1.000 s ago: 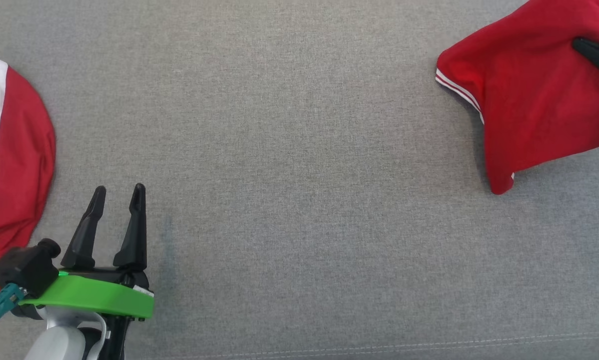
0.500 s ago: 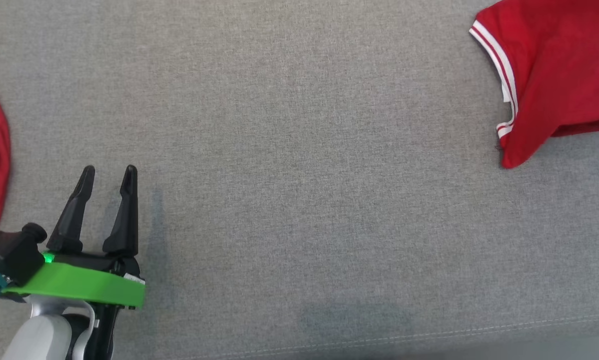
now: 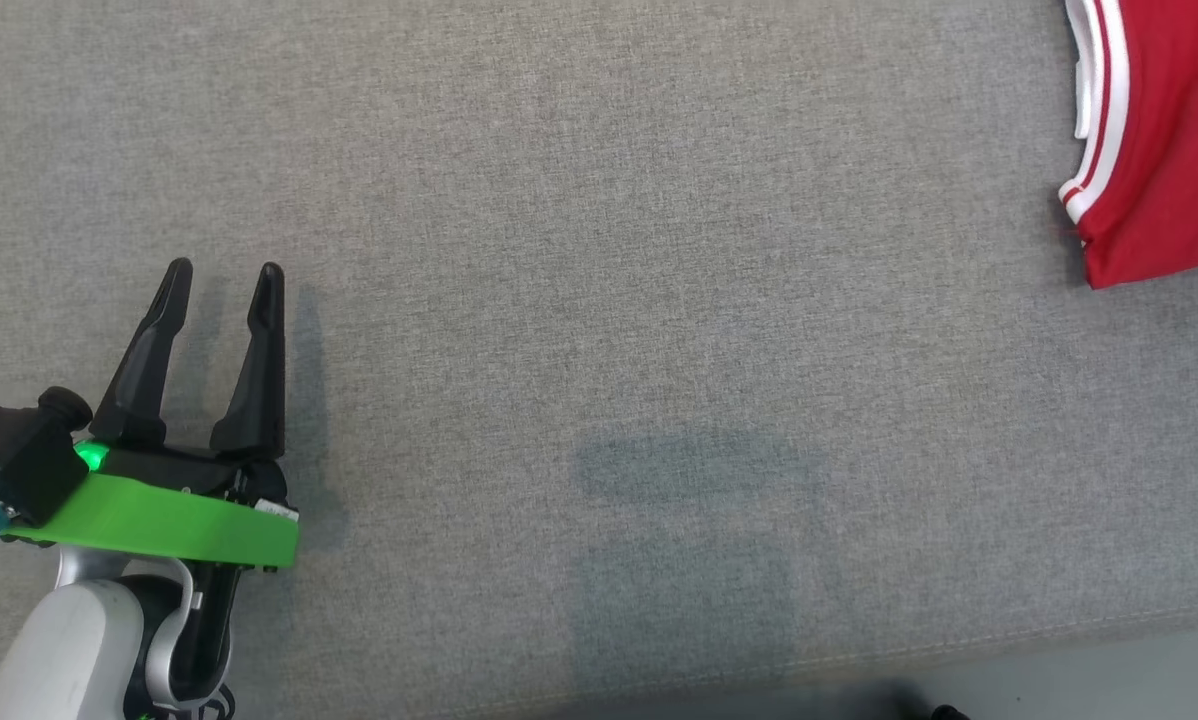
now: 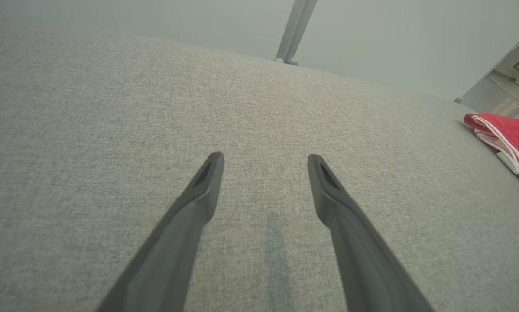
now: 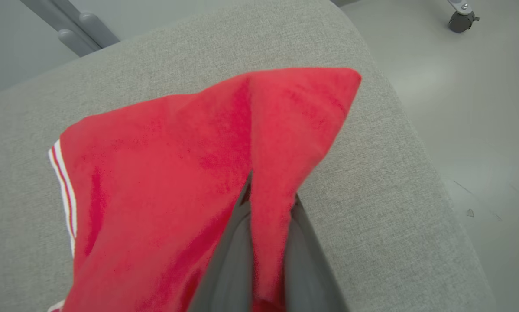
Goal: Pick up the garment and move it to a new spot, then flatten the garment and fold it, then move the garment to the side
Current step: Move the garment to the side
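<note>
One red shirt (image 3: 1159,150), two grippers. The right gripper (image 5: 270,190) clamps its fabric, far right; the left gripper (image 3: 225,268), fingers apart, hovers empty near left, well apart

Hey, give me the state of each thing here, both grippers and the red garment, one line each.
left gripper: open, empty, over the bare grey cushion.
right gripper: shut on the red garment.
red garment: pinched by a fold, tented up, near the cushion's corner.
</note>
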Robot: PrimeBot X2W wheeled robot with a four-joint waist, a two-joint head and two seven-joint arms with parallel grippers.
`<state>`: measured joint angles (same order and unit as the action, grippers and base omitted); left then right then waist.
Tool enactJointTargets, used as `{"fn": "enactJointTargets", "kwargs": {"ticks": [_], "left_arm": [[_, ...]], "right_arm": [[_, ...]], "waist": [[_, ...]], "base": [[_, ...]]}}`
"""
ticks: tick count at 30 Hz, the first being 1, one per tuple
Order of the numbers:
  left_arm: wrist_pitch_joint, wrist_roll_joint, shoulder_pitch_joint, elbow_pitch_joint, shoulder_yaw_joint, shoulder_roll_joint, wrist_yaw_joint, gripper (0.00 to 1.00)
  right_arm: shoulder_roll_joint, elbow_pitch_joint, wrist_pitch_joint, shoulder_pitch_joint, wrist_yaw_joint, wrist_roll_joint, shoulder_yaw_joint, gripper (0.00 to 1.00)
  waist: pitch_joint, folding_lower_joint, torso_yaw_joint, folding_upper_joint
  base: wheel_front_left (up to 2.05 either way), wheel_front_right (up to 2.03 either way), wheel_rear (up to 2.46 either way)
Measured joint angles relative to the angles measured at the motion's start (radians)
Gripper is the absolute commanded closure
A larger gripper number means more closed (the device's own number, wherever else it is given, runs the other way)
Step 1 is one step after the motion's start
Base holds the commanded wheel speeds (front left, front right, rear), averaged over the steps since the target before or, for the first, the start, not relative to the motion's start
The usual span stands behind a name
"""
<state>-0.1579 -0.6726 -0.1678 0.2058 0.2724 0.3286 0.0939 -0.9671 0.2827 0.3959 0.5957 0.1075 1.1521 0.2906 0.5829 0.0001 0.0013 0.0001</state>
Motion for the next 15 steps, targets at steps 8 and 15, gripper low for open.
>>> {"fn": "enactJointTargets", "kwargs": {"ticks": [8, 15], "left_arm": [[0.008, 0.001, -0.027, -0.003, 0.013, -0.016, 0.003, 0.0], [-0.001, 0.001, -0.029, -0.016, 0.012, -0.031, 0.003, 0.0]], "right_arm": [[-0.008, 0.086, -0.137, 0.027, 0.001, -0.19, 0.052, 0.0], [0.001, 0.175, -0.231, 0.041, 0.006, -0.265, 0.072, 0.0]], "waist": [[0.028, 0.0, -0.007, 0.0], [0.027, 0.0, 0.001, 0.0]], "base": [[0.0, 0.0, 0.0], [0.0, 0.0, 0.0]]}}
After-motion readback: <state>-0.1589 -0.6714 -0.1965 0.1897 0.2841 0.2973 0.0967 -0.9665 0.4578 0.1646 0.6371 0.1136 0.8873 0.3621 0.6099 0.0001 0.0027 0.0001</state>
